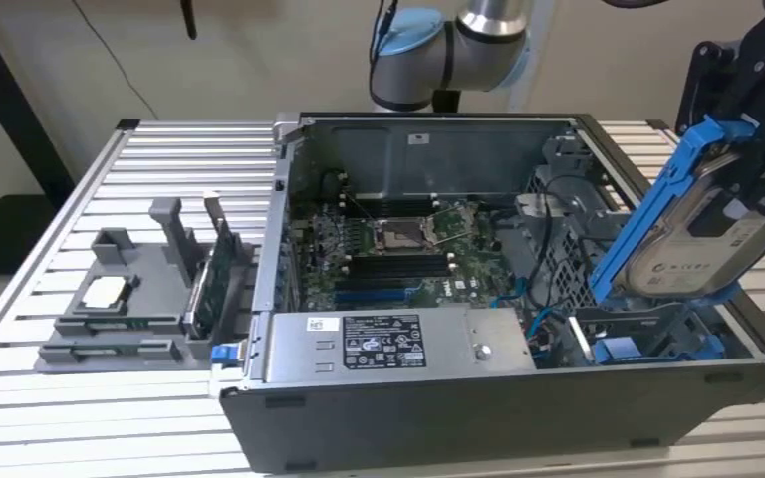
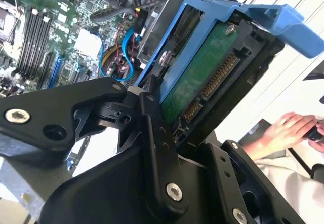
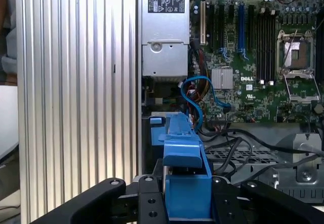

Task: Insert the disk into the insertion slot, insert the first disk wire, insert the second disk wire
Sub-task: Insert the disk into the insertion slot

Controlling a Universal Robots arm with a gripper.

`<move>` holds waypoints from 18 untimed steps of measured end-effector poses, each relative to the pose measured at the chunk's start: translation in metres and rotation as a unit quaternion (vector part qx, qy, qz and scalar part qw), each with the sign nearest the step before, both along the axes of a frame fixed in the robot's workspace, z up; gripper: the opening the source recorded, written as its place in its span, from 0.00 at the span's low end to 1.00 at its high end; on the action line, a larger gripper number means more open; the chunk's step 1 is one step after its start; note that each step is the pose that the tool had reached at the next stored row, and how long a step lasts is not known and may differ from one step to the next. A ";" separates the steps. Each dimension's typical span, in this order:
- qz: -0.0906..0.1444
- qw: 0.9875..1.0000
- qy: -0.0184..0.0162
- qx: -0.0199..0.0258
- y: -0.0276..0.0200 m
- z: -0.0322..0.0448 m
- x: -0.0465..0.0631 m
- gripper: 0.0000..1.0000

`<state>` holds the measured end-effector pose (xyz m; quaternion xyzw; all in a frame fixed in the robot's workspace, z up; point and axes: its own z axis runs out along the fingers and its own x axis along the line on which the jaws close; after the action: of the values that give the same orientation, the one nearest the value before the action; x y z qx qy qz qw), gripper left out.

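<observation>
The gripper (image 1: 752, 184) has its fingers (image 2: 154, 133) clamped on the disk (image 1: 696, 239), gripping the blue carrier by its sides. The drive stands steeply tilted between them, its lower end projecting past the fingertips. The insertion slot (image 1: 644, 337) lies directly beneath that lower end, in a corner of the open computer case (image 1: 489, 423), and the carrier sits at or just above its mouth, not seated, so I judge the first step under way but unfinished. The blue data cables (image 3: 196, 89) lie loose beyond the fingertips beside the motherboard (image 3: 253, 57), and nothing is plugged into the disk's bare connector (image 2: 216, 78), so both wire steps remain.
</observation>
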<state>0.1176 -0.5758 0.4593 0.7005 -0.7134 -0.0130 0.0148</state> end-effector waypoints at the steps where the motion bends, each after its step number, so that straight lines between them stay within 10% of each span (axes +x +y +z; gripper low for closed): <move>1: 0.000 1.000 0.000 0.000 0.0000 -0.0001 0.000 0.33; 18: 0.000 1.000 0.000 0.000 0.0010 -0.0160 0.002 0.33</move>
<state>0.1198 -0.5748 0.4433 0.7007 -0.7132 -0.0133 0.0145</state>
